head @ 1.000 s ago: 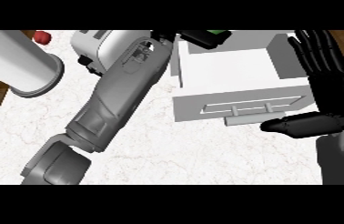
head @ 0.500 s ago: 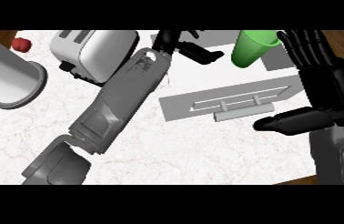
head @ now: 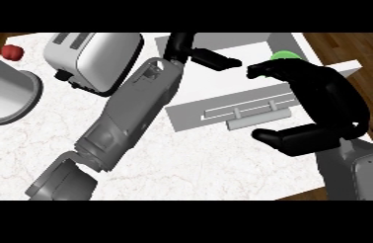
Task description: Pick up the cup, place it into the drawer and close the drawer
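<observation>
**Cup nearly hidden behind the right hand, over the open drawer**

Head view: half a second ago the cup showed as a long, tilted green shape at the top of the frame, between the two hands. Now only a small rounded green bit of the cup point(head: 285, 55) peeks out at upper right, just above the right hand point(head: 331, 96). The drawer point(head: 218, 86) then already showed its white inside behind its front. Now its white inside still lies open across the upper middle, with the handle point(head: 255, 119) on the front facing the lower edge.

The cup sits over the back of the drawer. Whether it stands on the drawer's floor cannot be told, as the hand covers the rest of it.

The right hand fills the right of the frame, its fingers point(head: 291, 70) more bent than before, arching left. The thumb point(head: 287, 138) is well apart below, and nothing lies between them. The left forearm point(head: 134, 108) runs from lower left to upper middle beside the toaster point(head: 94, 57). The left hand point(head: 207, 57) reaches over the drawer, fingers stretched right and empty, apart from the cup.
</observation>
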You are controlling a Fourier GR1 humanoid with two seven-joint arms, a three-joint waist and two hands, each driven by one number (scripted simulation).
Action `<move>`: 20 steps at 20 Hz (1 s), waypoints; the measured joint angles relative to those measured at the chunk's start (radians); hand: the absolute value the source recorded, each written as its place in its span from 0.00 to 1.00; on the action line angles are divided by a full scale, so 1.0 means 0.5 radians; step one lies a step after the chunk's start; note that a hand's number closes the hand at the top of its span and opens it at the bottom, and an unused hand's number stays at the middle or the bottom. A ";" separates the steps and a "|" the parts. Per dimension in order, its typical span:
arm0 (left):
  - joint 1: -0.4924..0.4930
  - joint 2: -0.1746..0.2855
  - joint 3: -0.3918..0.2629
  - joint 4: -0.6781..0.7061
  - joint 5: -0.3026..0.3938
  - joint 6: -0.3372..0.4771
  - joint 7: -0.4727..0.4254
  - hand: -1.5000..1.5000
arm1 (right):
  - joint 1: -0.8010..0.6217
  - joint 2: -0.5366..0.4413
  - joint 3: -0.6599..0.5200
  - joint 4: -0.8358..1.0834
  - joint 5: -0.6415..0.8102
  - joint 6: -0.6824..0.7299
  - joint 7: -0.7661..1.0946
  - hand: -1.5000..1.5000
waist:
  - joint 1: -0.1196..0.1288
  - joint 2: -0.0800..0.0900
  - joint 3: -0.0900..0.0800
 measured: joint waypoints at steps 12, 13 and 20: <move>-0.027 0.000 0.090 -0.044 0.302 0.128 -0.296 0.00 | 0.141 -0.376 0.333 -0.042 0.194 0.487 0.225 0.00 | 0.165 -0.056 -0.001; -0.023 0.000 0.099 -0.039 0.314 0.128 -0.311 0.00 | 0.146 -0.404 0.347 -0.049 0.291 0.484 0.206 0.00 | 0.191 -0.059 0.000; 0.056 0.000 0.119 -0.063 0.398 0.074 -0.404 0.00 | 0.240 -0.371 0.558 0.194 0.972 0.233 0.010 0.00 | 0.342 -0.075 0.001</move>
